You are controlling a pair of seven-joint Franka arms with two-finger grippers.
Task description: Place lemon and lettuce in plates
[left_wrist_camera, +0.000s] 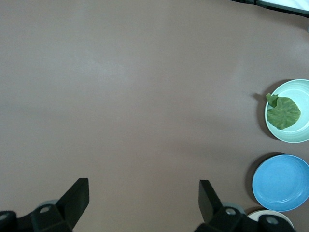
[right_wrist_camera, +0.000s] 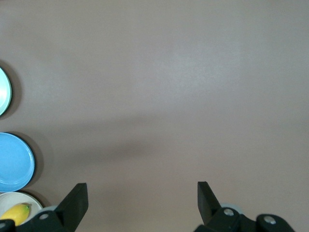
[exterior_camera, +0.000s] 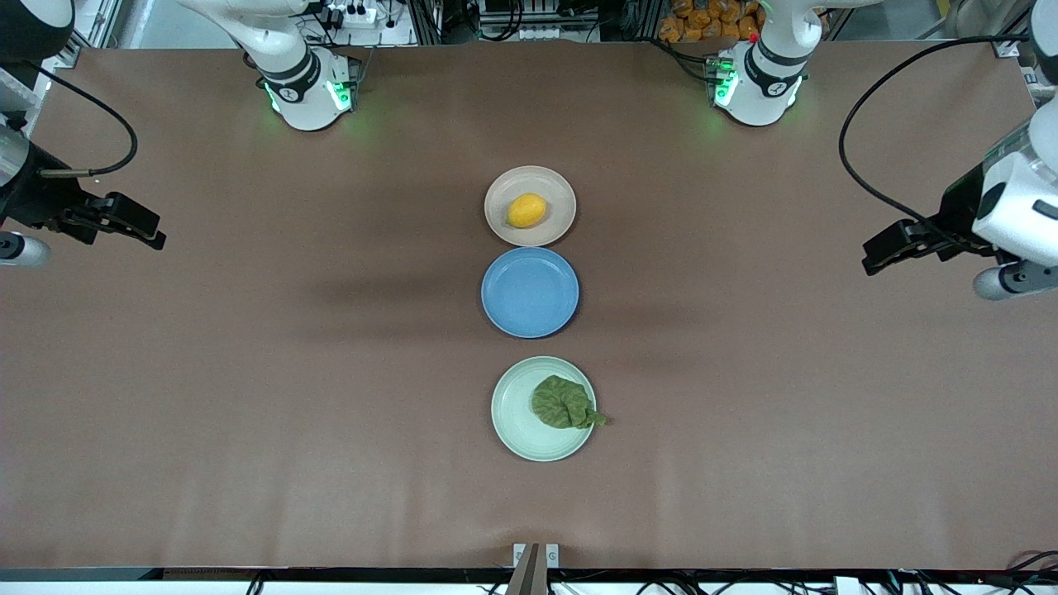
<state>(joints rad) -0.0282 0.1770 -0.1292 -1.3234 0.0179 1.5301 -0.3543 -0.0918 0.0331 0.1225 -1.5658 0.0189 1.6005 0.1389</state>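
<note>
Wrist views: left end effector (left_wrist_camera: pixel 140 203) wide open, empty, right end effector (right_wrist_camera: pixel 140 203) likewise

We take the middle plate (exterior_camera: pixel 530 292) as our landmark: it sits in the centre of the table (exterior_camera: pixel 248 397), in a row of three plates running toward the front camera. Just farther from the camera than it we find a plate (exterior_camera: pixel 530 206) with the lemon (exterior_camera: pixel 526 210) lying in it, and nearer the camera, with a small gap, a plate (exterior_camera: pixel 543 408) holding the lettuce (exterior_camera: pixel 565 402), one leaf tip overhanging the rim toward the left arm's end. Well apart from the middle plate, the right gripper (exterior_camera: pixel 136 225) hangs over the table's right-arm end and the left gripper (exterior_camera: pixel 888 245) over its left-arm end, each spread wide with nothing between its fingers.
</note>
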